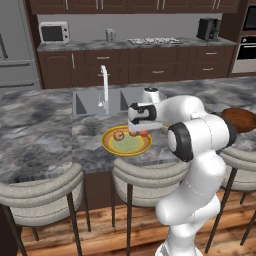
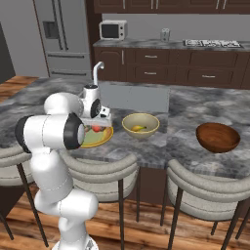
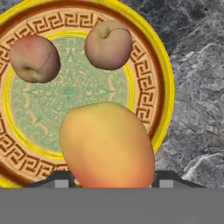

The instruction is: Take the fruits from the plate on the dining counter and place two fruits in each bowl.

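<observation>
The pincer (image 3: 109,186) is clamped on the orange-red fruit (image 3: 107,144) between its tips, over the plate (image 3: 164,87).

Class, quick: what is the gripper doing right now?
Gripper: closed on the orange-red fruit, over the plate.

Marbled grey stone dining counter (image 3: 197,87) — glossy plate (image 3: 168,87), wood-like brown bowl (image 2: 218,137).

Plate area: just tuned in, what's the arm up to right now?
The gripper is down over the plate, its fingers either side of the orange-red fruit; whether they grip it is unclear. Two more round fruits sit on the plate. The banana lies in the cream bowl; the brown bowl looks empty.
</observation>
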